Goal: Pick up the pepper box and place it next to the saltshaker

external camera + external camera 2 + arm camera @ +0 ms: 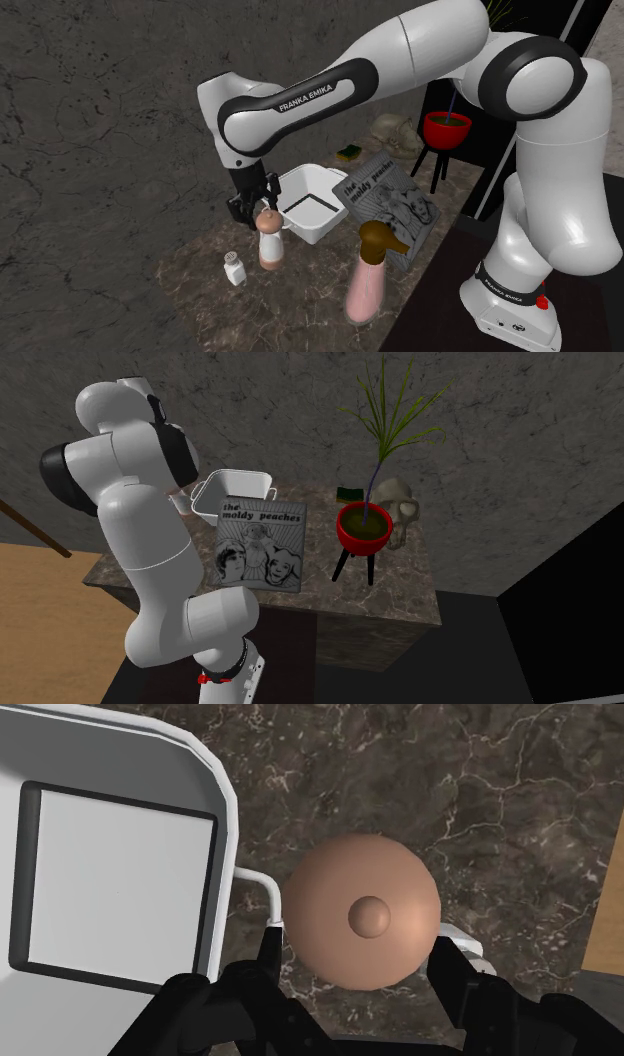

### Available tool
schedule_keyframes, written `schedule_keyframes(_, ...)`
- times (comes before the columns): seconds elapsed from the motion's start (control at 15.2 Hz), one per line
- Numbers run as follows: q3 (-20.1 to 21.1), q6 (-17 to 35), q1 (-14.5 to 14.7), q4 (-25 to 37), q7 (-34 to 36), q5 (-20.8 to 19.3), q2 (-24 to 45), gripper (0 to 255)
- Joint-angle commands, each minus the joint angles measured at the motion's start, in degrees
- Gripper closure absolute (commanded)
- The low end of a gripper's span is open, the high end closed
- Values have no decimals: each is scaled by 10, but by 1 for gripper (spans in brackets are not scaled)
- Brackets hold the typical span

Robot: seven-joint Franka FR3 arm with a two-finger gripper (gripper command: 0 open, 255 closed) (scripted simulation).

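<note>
Gripper: open, its black fingers flank the pepper box at its domed top, no clasp evident.
Pepper box: upright near the tabletop's edge at the shoulder view's left, just beside the white tray.
Saltshaker: near, closer to that edge.
Handling: lower below the dome, close centred, lift straight.

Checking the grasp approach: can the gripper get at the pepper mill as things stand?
Probably yes. The gripper hangs right over the pepper mill, fingers open either side of its round top. The handle of the white pan lies close by one finger and might brush it.
</note>
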Motion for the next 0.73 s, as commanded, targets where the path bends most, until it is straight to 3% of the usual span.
schedule_keyframes(0.0, 0, 1, 0, 0, 0, 0, 0, 255)
schedule_keyframes(0.26, 0, 1, 0, 0, 0, 0, 0, 255)
schedule_keyframes(0.33, 0, 1, 0, 0, 0, 0, 1, 0)
schedule_keyframes(0.66, 0, 1, 0, 0, 0, 0, 1, 0)
